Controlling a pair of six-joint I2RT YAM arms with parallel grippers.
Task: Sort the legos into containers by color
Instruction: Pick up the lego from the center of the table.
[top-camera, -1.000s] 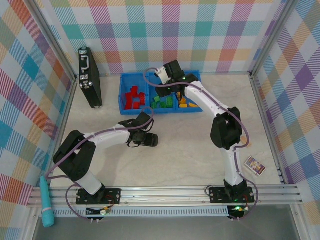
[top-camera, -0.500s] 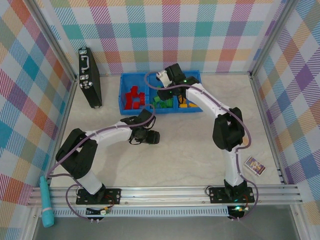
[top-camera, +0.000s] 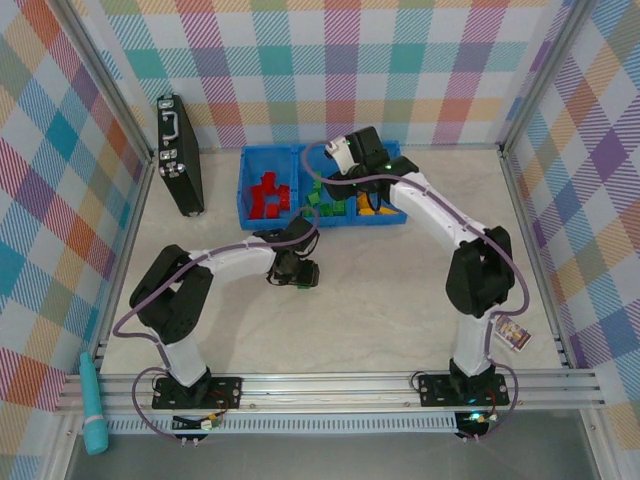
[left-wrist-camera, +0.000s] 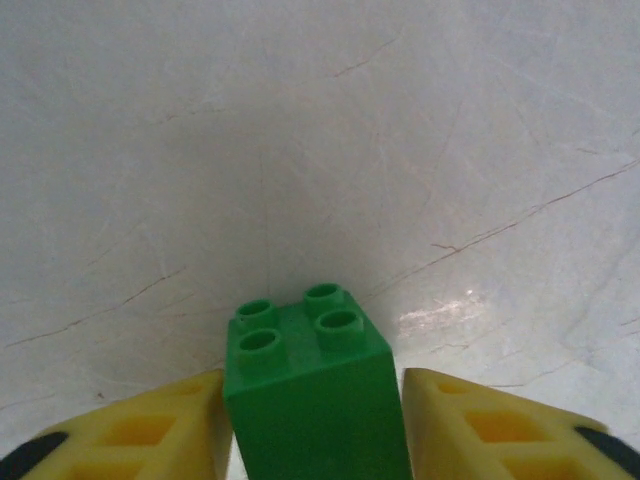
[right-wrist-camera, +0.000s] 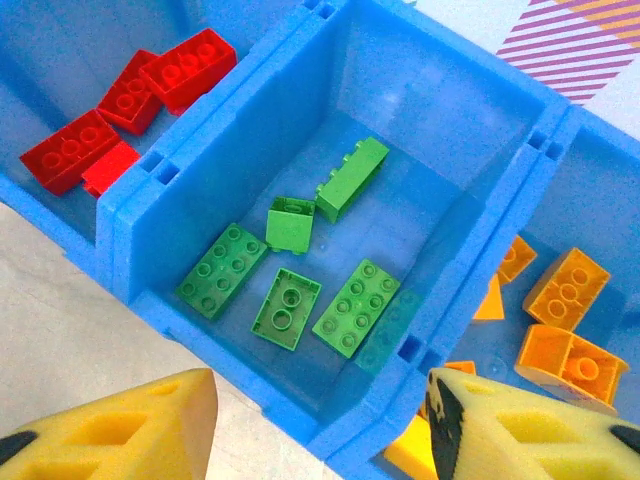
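A green lego (left-wrist-camera: 310, 380) stands studs-forward on the pale table, and my left gripper (left-wrist-camera: 315, 425) is closing on it, a yellow finger (left-wrist-camera: 150, 435) on each side. From above, that gripper (top-camera: 300, 278) sits mid-table, in front of the containers (top-camera: 246, 160). These hold red legos (top-camera: 265, 192) on the left, green legos (top-camera: 325, 205) in the middle and orange legos (top-camera: 375, 207) on the right. My right gripper (right-wrist-camera: 320, 420) hangs open and empty over the near wall (right-wrist-camera: 130, 220) of the middle bin. Several green legos (right-wrist-camera: 345, 305) lie below it, red legos (right-wrist-camera: 150, 90) and orange legos (right-wrist-camera: 565, 290) to either side.
A black case (top-camera: 180, 155) with a handle lies at the far left by the wall. A small printed card (top-camera: 512, 335) lies near the right arm's base. A teal tool (top-camera: 93, 405) rests on the front rail. Checked walls enclose the table.
My left jaws have closed in on the green lego, and that arm's elbow has shifted right. My right arm has swung rightward above the bins with its jaws a little wider.
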